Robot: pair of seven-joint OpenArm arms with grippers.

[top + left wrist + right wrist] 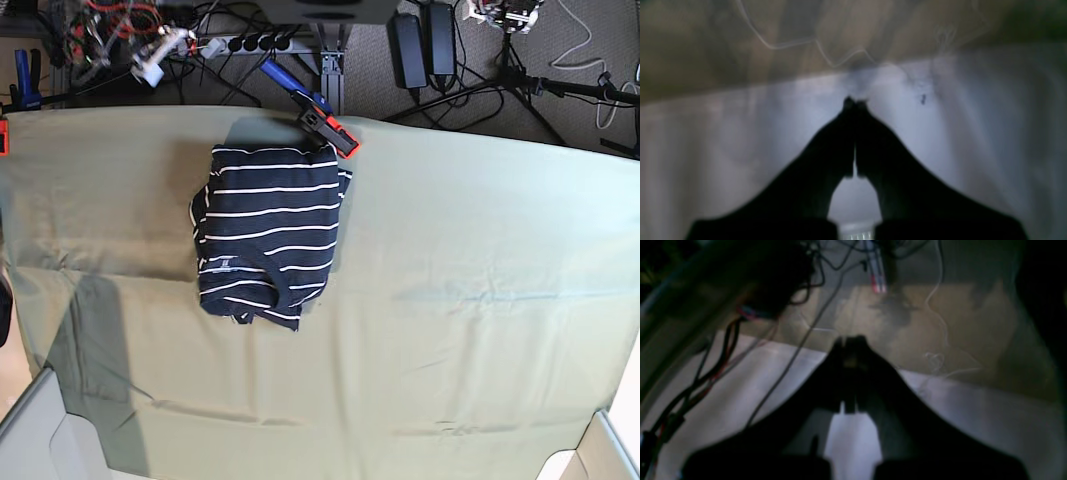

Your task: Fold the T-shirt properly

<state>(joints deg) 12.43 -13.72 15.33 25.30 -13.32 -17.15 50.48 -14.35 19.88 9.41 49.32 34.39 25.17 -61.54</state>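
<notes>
T-shirt (268, 235) lies folded w/ a lumpy near edge at the table's (480, 300) far left; soft, light, floppy, so pinch hem corners; both tools, left (855, 100) & right (850, 340), pressed together, empty.

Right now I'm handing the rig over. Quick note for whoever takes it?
Left gripper: jaws shut, nothing visibly held, wrist view blurred.
Right gripper: jaws shut, nothing visibly held, also blurred.
Both arms show partly in the base view.
T-shirt: lying folded into a compact stack on the green table cloth, toward the far edge, near a blue and orange clamp.
Done: folding looks finished, though the near edge is slightly uneven.
Left: probably nothing; tidy that near edge if a neater fold is wanted.
</notes>
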